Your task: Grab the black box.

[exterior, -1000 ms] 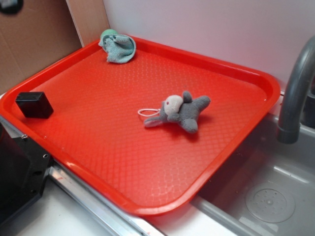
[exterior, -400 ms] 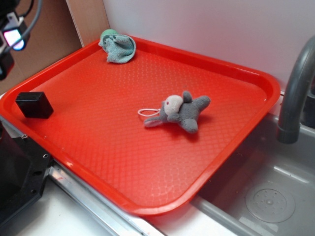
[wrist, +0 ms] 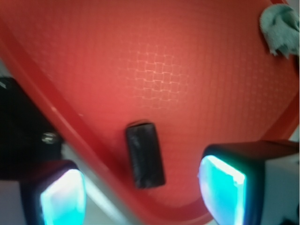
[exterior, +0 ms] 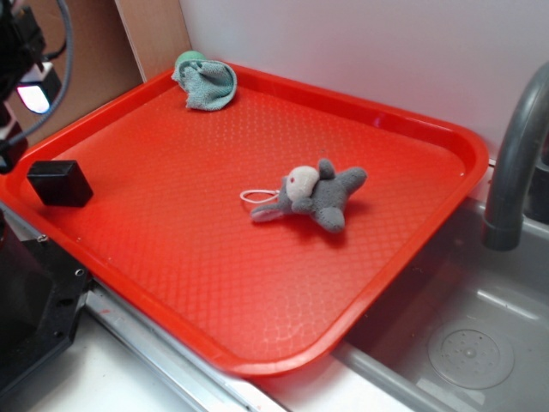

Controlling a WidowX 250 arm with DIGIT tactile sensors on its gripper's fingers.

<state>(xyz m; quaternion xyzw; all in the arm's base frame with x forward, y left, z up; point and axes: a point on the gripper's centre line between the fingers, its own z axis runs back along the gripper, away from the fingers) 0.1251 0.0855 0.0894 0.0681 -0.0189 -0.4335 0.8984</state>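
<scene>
The black box point(exterior: 59, 183) sits on the red tray point(exterior: 257, 283) close to its 9 o'clock rim in the exterior view, flat on the textured floor and apart from everything else. The grey plush toy point(exterior: 309, 197) lies near the tray's middle, well apart from it, and a crumpled teal cloth point(exterior: 206, 83) rests up at the 12 o'clock corner.

In the wrist view the block point(wrist: 145, 154) shows between the two glowing fingers point(wrist: 220, 192), slightly toward the left one and a little ahead of the gripper point(wrist: 140, 197). Its long axis runs roughly 12 to 6 o'clock, tilted a touch toward 11 and 5. The fingers stand wide apart, one at 7 o'clock and one at 4 o'clock of the frame, with nothing held between them. So the short faces of the box point along the camera's up-down line, and its long sides face the two pads, which looks a good line-up for closing across the narrow width.

In the exterior view the arm point(exterior: 21, 60) hangs at 10 o'clock, above and just behind the block, not touching it. The coming move seems mainly a straight descent; the tray rim just beside the block's left is the likeliest thing for a finger to catch
</scene>
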